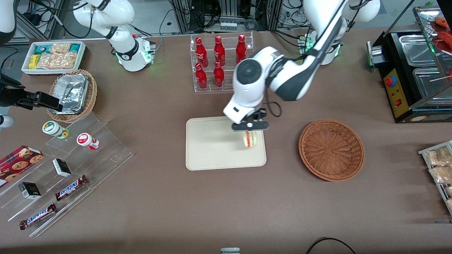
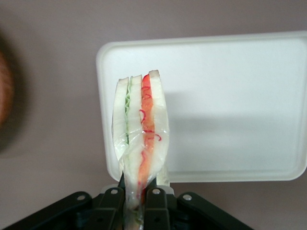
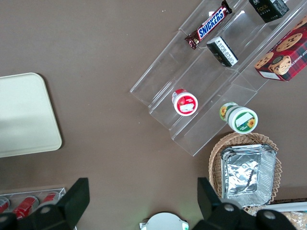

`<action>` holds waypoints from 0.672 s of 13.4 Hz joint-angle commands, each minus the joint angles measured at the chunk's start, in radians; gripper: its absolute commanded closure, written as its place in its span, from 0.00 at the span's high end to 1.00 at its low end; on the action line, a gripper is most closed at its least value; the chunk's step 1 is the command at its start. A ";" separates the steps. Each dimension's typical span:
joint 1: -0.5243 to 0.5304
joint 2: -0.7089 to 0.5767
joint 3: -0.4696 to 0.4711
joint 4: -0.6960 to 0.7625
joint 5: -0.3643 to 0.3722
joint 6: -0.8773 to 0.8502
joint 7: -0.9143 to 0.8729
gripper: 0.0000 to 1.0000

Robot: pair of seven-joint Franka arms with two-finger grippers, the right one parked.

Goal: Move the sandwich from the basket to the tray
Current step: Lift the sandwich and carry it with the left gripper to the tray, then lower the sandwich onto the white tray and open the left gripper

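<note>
Nearest you on the table (image 1: 226, 211): a clear stepped rack (image 1: 67, 169) toward the parked arm's end, carrying two Snickers bars (image 1: 70, 187), small dark boxes (image 1: 61, 167), a cookie box (image 1: 19, 160) and two round tubs (image 1: 87, 140). Toward the working arm's end, at the table's edge, packets of snacks (image 1: 439, 165).

Mid-table: the tray (image 1: 208, 148) lies flat, nothing resting on it. Your gripper (image 1: 250, 131) hangs over the tray's edge nearest the basket, closed on the sandwich (image 1: 250, 139). The wrist view shows the fingers (image 2: 156, 199) pinching the wrapped wedge at one end, its layers standing on edge, green filling on one side, red-orange on the other. The sandwich is held above the tray, clear of the surface. The basket (image 1: 331, 150) sits beside the tray, toward the working arm's end, apart from it, with nothing in it.

Farther from you: a clear stand of red bottles (image 1: 219, 61). Toward the parked arm's end, a lighter wicker basket with foil containers (image 1: 72, 93), then a white bin of snack packets (image 1: 54, 56). Toward the working arm's end, a black appliance with metal pans (image 1: 413, 74).
</note>
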 commanded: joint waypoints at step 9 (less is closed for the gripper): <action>-0.098 0.266 0.014 0.178 0.064 0.144 -0.053 0.00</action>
